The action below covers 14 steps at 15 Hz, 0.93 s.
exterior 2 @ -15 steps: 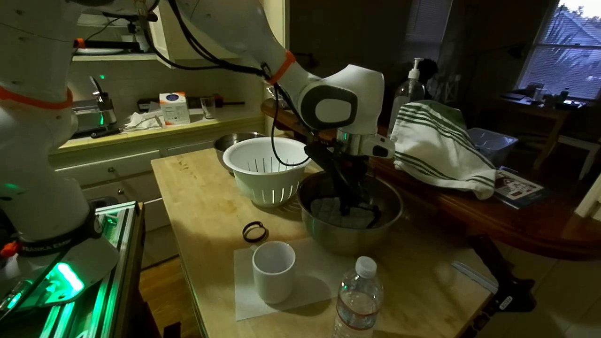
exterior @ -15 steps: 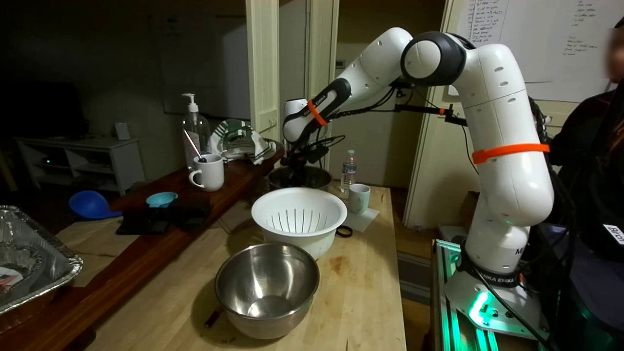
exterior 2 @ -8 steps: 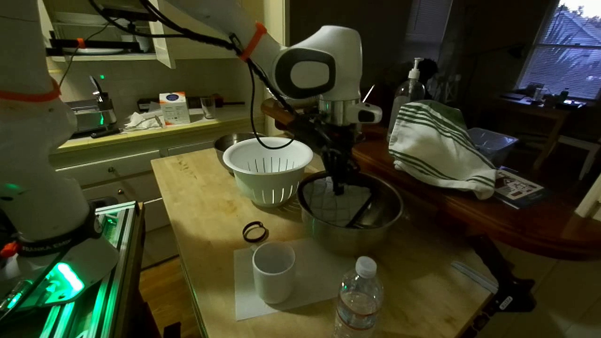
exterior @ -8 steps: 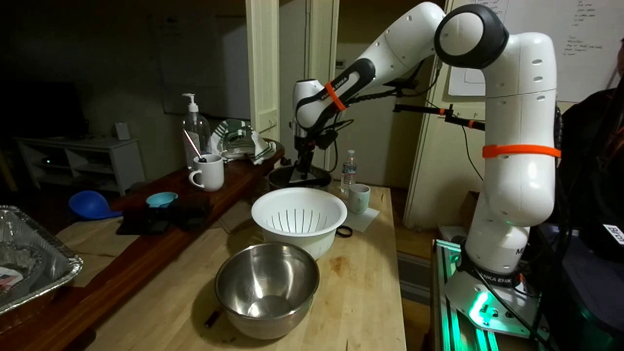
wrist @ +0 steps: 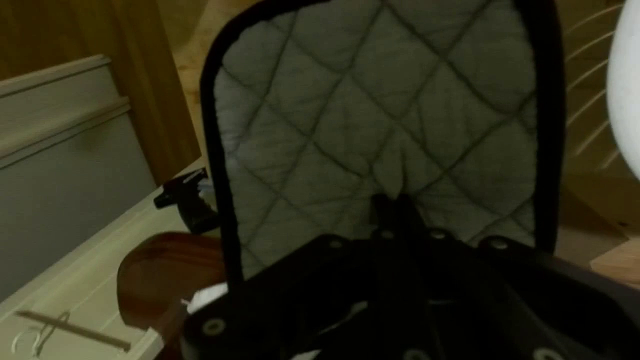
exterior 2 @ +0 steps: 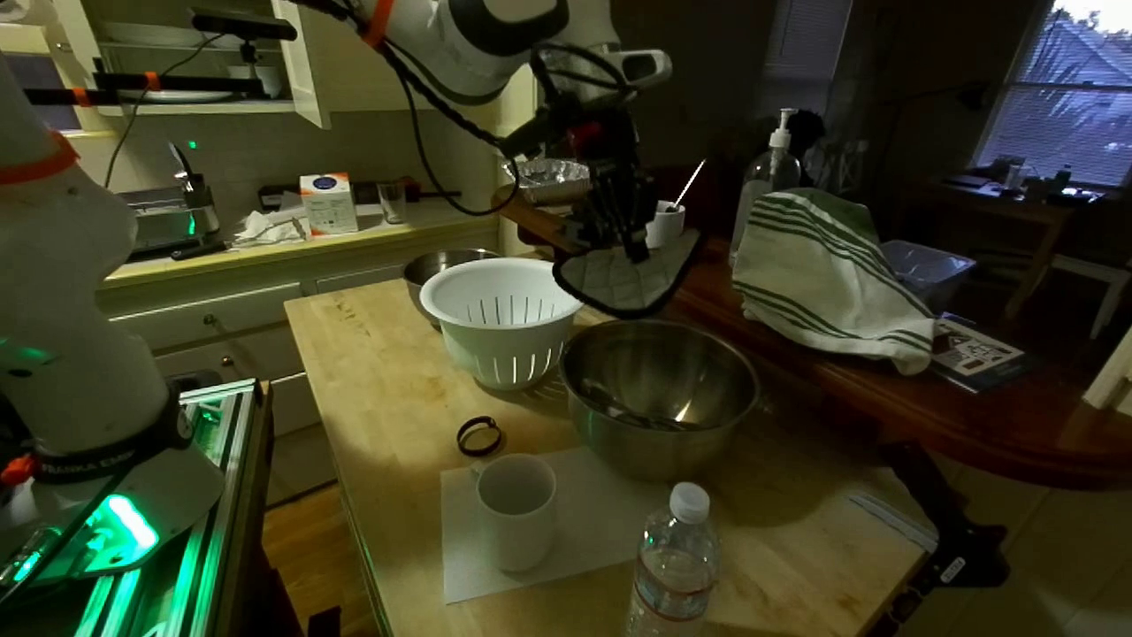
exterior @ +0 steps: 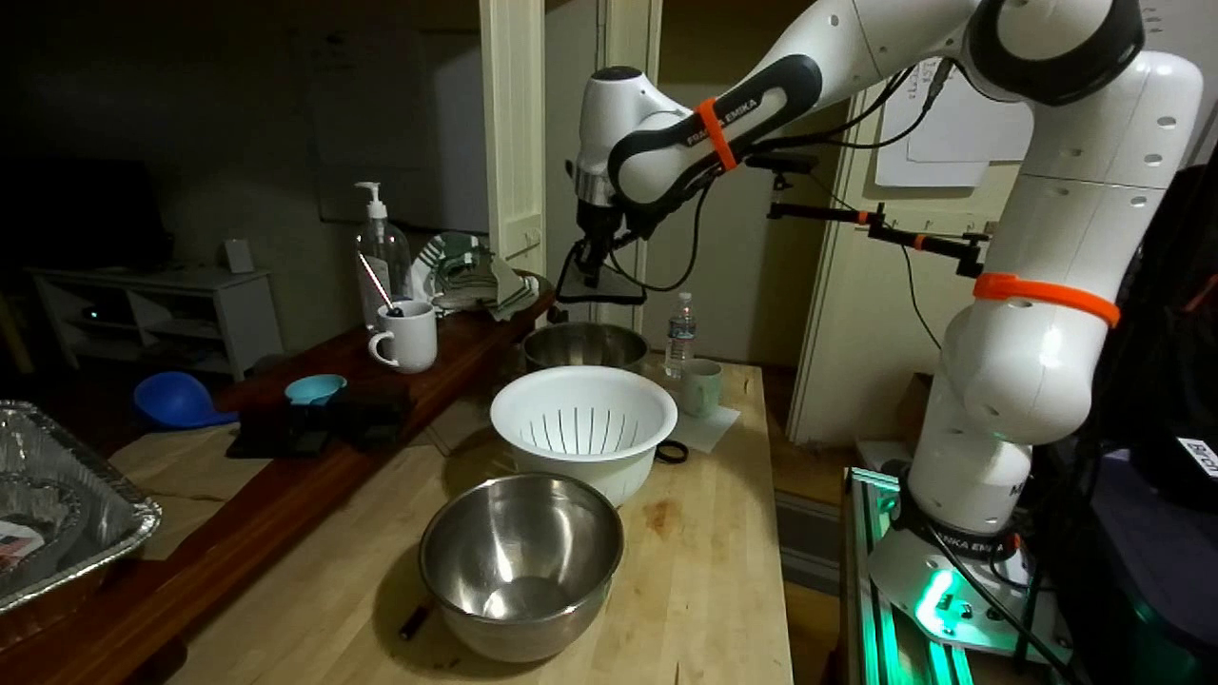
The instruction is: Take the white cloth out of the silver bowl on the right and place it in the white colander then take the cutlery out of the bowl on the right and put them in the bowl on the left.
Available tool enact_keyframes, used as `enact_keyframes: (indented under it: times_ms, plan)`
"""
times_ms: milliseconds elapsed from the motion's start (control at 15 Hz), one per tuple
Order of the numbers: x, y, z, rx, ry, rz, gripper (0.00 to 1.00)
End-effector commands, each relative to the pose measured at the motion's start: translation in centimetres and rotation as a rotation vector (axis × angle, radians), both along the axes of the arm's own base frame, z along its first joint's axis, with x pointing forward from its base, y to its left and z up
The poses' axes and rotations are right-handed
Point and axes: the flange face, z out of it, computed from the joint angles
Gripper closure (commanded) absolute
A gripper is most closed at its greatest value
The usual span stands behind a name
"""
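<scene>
Pincer point(wrist: 393, 202) narrow, gripping the white cloth point(exterior 2: 610, 281), a quilted pad with black edging; in the wrist view the fabric puckers at the grip. Cloth is up in the air, spread out, above the right steel bowl point(exterior 2: 650, 456), visible gap to the rim in an exterior view; apart from the white colander point(exterior 2: 506, 349) too. Cutlery point(exterior 2: 641, 416) in the right steel bowl: dark slim shapes on the bottom, too dim to count. Left steel bowl point(exterior: 528, 633) upright on the wooden table point(exterior: 709, 571), just beside the colander, touching or not can't tell; small dark item point(exterior: 415, 620) by its base, unclear. Colander upright, between the two bowls. Also on table: white mug point(exterior 2: 516, 522) upright on a white sheet point(exterior 2: 597, 522), water bottle point(exterior 2: 676, 566) upright near it, black ring point(exterior 2: 479, 436) lying just beside the sheet. Raised wooden ledge point(exterior 2: 999, 438) along the table carries a green-striped towel point(exterior 2: 827, 279), pump bottle point(exterior: 385, 252) next to it, and a mug with a thin stick point(exterior: 409, 338). Small teal bowl point(exterior: 316, 390) farther along, blue ladle point(exterior: 178, 400) near it. Foil tray point(exterior: 90, 495) cut off at the frame edge in an exterior view.
</scene>
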Motion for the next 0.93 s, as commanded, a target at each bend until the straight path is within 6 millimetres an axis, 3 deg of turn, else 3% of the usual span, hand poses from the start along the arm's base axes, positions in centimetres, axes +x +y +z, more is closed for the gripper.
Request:
enact_keyframes:
  times_ms: [0, 200, 333, 600, 867]
  plan:
    - [0.3, 7.0, 0.8, -0.079, 0.029, 0.097, 0.99]
    - [-0.2, 14.0, -3.4, -0.078, 0.160, 0.241, 0.99]
    - [-1.3, 16.9, -6.0, -0.081, 0.247, 0.314, 0.99]
    - [-3.7, 19.1, -9.5, -0.071, 0.310, 0.394, 0.99]
    - [-4.6, 20.1, -11.2, -0.055, 0.362, 0.494, 0.99]
